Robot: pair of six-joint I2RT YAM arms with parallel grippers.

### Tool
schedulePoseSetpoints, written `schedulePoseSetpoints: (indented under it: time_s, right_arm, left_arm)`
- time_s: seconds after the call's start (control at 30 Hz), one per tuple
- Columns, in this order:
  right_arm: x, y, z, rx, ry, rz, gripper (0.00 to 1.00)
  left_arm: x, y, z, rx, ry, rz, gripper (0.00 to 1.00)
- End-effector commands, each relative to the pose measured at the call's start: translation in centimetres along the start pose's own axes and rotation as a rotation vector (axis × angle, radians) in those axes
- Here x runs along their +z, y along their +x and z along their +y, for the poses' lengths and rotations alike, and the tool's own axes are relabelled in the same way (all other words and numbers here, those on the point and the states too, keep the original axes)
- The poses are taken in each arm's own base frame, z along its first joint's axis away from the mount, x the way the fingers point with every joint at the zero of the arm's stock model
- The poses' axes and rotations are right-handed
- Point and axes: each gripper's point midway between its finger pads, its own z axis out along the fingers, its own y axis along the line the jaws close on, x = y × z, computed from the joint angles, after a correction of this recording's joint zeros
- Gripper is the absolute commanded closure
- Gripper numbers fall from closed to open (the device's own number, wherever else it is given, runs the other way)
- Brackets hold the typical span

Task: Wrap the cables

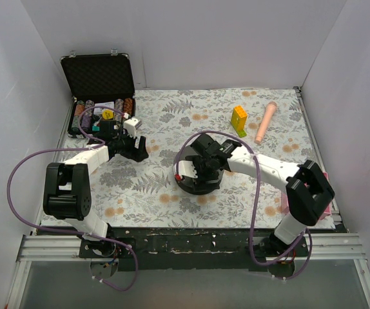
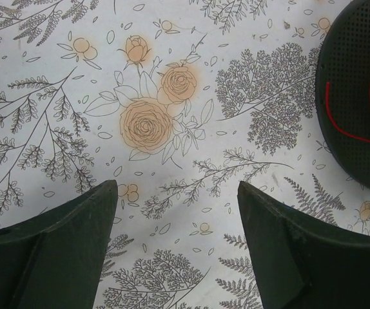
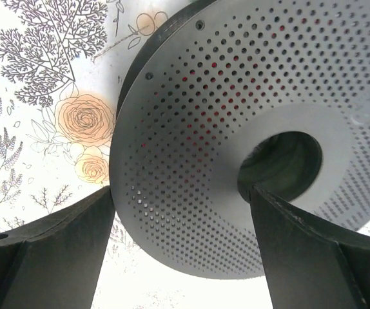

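A black round spool [image 1: 201,182] lies flat at the table's middle. Its perforated top disc [image 3: 191,122] fills the right wrist view, and dark-red cable [image 3: 227,69] shows through the holes. My right gripper [image 3: 182,193] is open just over the disc, with one finger by the rim and the other at the edge of the centre hole [image 3: 288,161]. In the top view it [image 1: 194,168] sits on the spool. My left gripper [image 2: 177,187] is open and empty over bare tablecloth, left of the spool [image 2: 359,96]. Thin red cable strands [image 2: 327,100] lie on the spool there.
An open black case [image 1: 100,76] of poker chips stands at the back left. A yellow block [image 1: 239,120] and a pink rod [image 1: 265,122] lie at the back right. White walls enclose the table.
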Motion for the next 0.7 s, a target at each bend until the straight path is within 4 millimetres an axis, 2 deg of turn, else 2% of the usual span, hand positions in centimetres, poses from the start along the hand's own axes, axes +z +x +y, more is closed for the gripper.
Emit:
schedulePoseSetpoints:
  time_s: [0.0,0.27,0.37,0.43,0.5,0.6,0.63,0.67]
  right_arm:
    - [-3.1,-2.7,-2.0,-0.059,0.152,-0.109,0.09]
    - [-5.6,-4.5,-1.1,-0.135,0.239,-0.266,0.08]
    - [-8.1,-5.4,-2.3,-0.059,0.375,-0.398,0.07]
    - [-10.8,-5.4,-4.1,0.05,0.505,-0.525,0.07]
    - [-13.0,-3.6,-6.2,0.257,0.64,-0.622,0.02]
    - [-15.1,2.8,-8.5,0.681,0.834,-0.65,0.02]
    - [-15.5,4.9,-8.7,0.862,0.866,-0.667,0.02]
    - [-14.9,6.8,-8.3,0.976,0.864,-0.661,0.02]
  left_arm:
    - [-0.9,-0.9,-0.6,0.029,0.014,-0.025,0.25]
    - [-0.9,-0.9,-0.6,0.029,0.019,-0.015,0.25]
    - [-1.1,-0.9,-0.7,0.025,0.017,-0.019,0.25]
    - [-1.1,-0.9,-0.8,0.017,0.014,-0.024,0.25]
    - [-1.2,-1.0,-0.9,0.002,0.01,-0.034,0.25]
    - [-1.7,-1.4,-1.0,-0.008,-0.007,-0.07,0.25]
    - [-1.9,-1.4,-1.1,-0.01,-0.013,-0.083,0.24]
    - [-2.0,-1.4,-1.2,-0.01,-0.018,-0.094,0.24]
